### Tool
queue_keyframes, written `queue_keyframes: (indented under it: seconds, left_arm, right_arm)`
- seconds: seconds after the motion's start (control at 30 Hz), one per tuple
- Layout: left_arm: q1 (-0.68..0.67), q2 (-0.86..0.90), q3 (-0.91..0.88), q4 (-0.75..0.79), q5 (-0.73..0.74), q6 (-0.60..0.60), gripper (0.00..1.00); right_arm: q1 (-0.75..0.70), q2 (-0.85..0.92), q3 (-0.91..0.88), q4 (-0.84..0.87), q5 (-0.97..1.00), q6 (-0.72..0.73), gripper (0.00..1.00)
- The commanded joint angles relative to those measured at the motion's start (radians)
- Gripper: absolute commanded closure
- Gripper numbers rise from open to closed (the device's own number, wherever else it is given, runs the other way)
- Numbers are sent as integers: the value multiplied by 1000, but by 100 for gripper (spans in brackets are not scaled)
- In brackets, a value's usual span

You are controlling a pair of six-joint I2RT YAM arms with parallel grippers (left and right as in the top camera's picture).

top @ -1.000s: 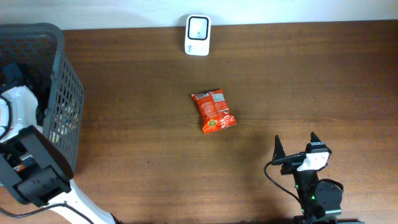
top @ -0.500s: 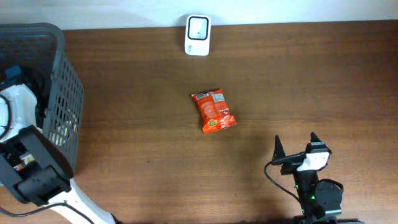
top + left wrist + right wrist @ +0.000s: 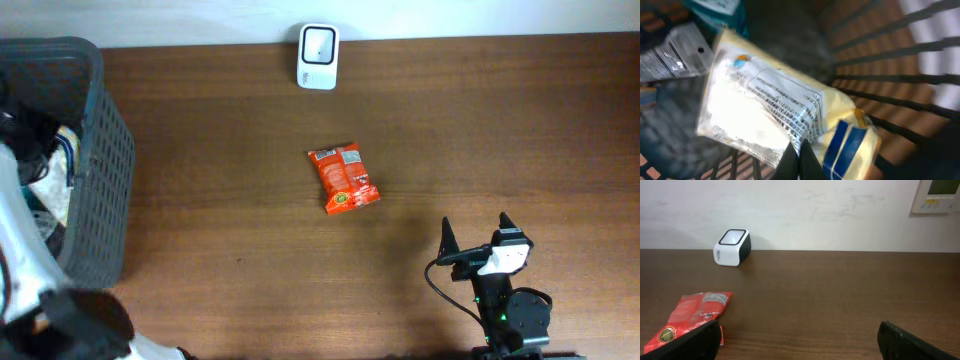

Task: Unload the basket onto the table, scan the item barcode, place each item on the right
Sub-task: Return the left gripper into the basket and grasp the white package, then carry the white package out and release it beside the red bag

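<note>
Evidently we had the left gripper rising up out of the basket, at the upper left of the overhead view, because that was where the goods for scanning lay. Its jaws were pinched together on the lower edge of a pack. This was a thin hold on the wrapper rather than around the body, and we judged it the only hold a flat pack among other goods would offer. The pack ran diagonally across the middle of the left wrist view, over the basket, with a silver pouch beside it at the upper left. It was pale yellow and glossy, with a white panel of small dark print facing the camera and blue stripes at its lower right end. The view was too blurred for us to find a barcode. The scanner stood at the top centre of the overhead view, well apart from the basket, so we judged the pack had the whole table to cross. A red bag lay flat in the middle. The right gripper waited at the lower right with its jaws spread wide and nothing between them, clear of the bag.
</note>
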Motion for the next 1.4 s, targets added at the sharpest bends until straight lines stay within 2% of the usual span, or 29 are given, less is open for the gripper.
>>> queue_keyframes:
  seconds: [0.0, 0.17, 0.3, 0.5, 0.67, 0.87, 1.0, 1.1, 1.2, 1.3, 1.37]
  left_arm:
    - [-11, -140, 27, 14, 65, 20, 100]
    - [-21, -270, 27, 71, 186, 39, 100]
    - [-71, -380, 27, 124, 220, 39, 100]
    - [-226, -497, 27, 181, 220, 61, 100]
    - [-397, -512, 20, 185, 220, 61, 100]
    - [-616, -436, -35, 172, 220, 61, 100]
    - [-762, -308, -83, 172, 219, 67, 100]
    - [-846, -192, -83, 185, 206, 140, 100]
    - [-906, -97, -83, 189, 111, 197, 100]
    - [-951, 2, -83, 187, -64, 197, 100]
    - [-970, 57, -83, 186, -125, 197, 100]
  right_arm:
    - [6, -6, -5, -7, 12, 0, 1]
    - [6, -6, -5, -7, 12, 0, 1]
    - [6, -6, -5, -7, 12, 0, 1]
    - [6, -6, -5, -7, 12, 0, 2]
    - [6, -6, -5, -7, 12, 0, 1]
    - [6, -6, -5, -7, 12, 0, 1]
    - [6, -6, -5, -7, 12, 0, 2]
    - [6, -6, -5, -7, 12, 0, 2]
    - [6, -6, -5, -7, 12, 0, 1]
    - [6, -6, -5, -7, 12, 0, 1]
    - [6, -6, -5, -7, 12, 0, 1]
